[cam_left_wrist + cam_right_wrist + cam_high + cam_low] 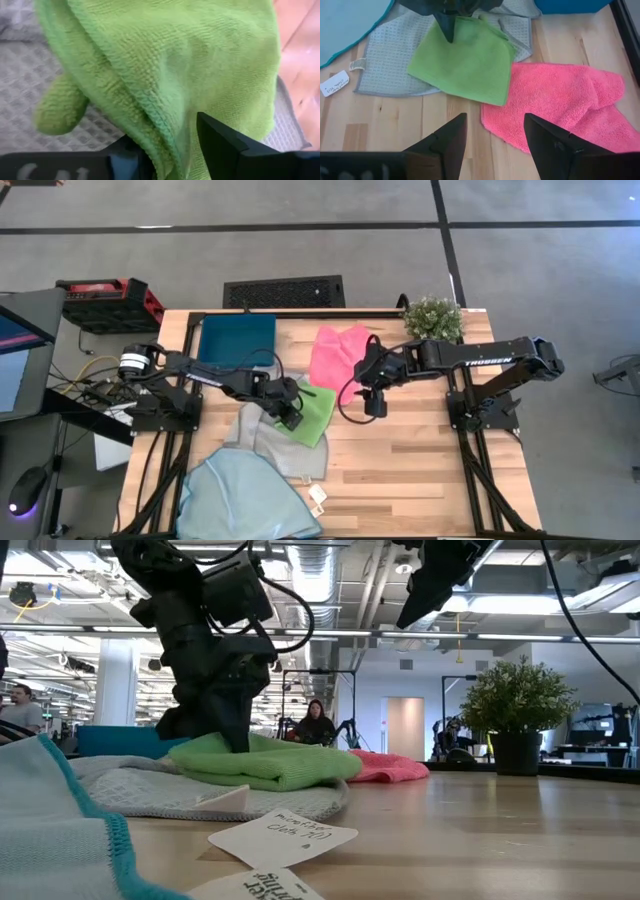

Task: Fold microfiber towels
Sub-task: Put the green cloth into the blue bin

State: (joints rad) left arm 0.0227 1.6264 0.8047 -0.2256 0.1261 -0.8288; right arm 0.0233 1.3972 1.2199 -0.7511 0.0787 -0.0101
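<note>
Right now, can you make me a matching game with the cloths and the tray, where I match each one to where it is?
Things:
1. green towel
2. pink towel
3. light blue towel
4. teal tray

Places:
A. at the table's front edge, left side
B. at the table's back edge, left of the plant
C. lying on the grey towel, between the left gripper's fingers
D. beside the right gripper, on bare wood

Pairs: 1-C, 2-D, 3-A, 4-B
</note>
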